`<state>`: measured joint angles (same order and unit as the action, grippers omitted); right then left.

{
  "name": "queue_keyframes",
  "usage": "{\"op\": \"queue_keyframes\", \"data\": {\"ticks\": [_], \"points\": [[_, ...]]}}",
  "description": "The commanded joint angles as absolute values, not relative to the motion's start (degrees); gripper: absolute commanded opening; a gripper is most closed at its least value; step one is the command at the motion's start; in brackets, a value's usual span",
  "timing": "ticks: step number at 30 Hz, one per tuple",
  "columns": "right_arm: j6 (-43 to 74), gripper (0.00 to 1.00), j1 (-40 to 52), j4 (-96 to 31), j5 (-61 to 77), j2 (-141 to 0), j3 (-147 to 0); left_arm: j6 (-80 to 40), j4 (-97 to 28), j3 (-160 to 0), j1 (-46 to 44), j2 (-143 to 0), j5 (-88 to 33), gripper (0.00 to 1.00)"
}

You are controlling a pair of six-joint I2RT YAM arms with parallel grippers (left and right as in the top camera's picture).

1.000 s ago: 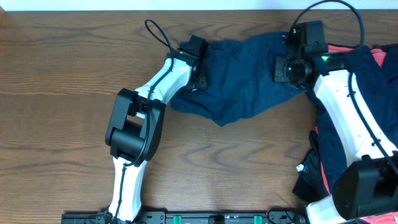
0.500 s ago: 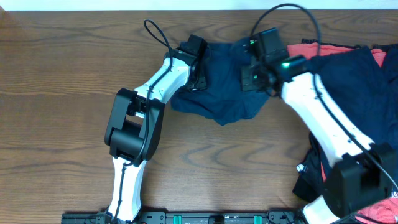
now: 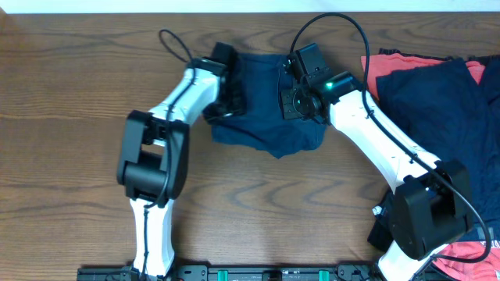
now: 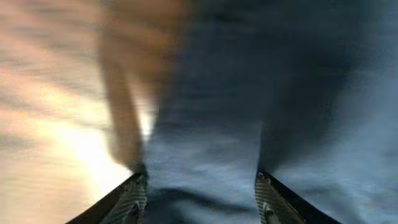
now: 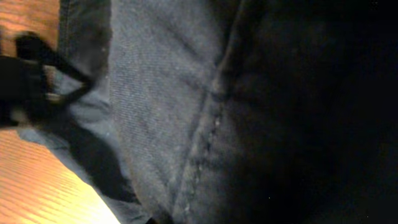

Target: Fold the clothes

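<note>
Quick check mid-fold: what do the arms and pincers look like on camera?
Left arm and right arm: white shells, bulky black joints, black cables looping above each wrist. Green light on the right wrist. Left pincer: dark grey fingers.

Two arms [image 3: 191,90] [image 3: 379,144], one table [image 3: 62,117], several clothes [image 3: 262,129]
</note>
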<state>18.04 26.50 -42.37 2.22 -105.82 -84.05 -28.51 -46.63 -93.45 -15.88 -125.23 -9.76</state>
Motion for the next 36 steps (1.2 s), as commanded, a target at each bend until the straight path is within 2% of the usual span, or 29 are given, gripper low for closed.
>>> {"op": "queue_keyframes", "data": {"ticks": [1, 6, 9, 11, 18, 36], "points": [[19.5, 0.01, 27.0, -42.2, 3.3, -106.0, -85.5, -27.9, -48.1, -92.9, -12.8, -119.9, -9.8, 0.59], [19.5, 0.01, 27.0, -42.1, 3.2, -106.0, -86.0, -25.1, -49.3, -92.9, -10.9, -111.4, -9.3, 0.59], [19.5, 0.01, 27.2, -43.2, 3.2, -106.0, -87.2, -25.2, -50.9, -92.9, -10.9, -107.8, -6.3, 0.65], [19.5, 0.01, 27.3, -44.7, 3.2, -106.0, -88.6, -25.6, -52.5, -92.9, -10.9, -106.5, -6.4, 0.66], [16.9, 0.01, 28.6, -47.6, 2.8, -106.0, -93.4, -25.8, -55.7, -92.9, -10.9, -105.5, -6.4, 0.65], [17.1, 0.01, 29.4, -48.5, -2.0, -107.0, -93.5, -25.5, -56.1, -92.9, -10.9, -100.7, -6.4, 0.65]]}}
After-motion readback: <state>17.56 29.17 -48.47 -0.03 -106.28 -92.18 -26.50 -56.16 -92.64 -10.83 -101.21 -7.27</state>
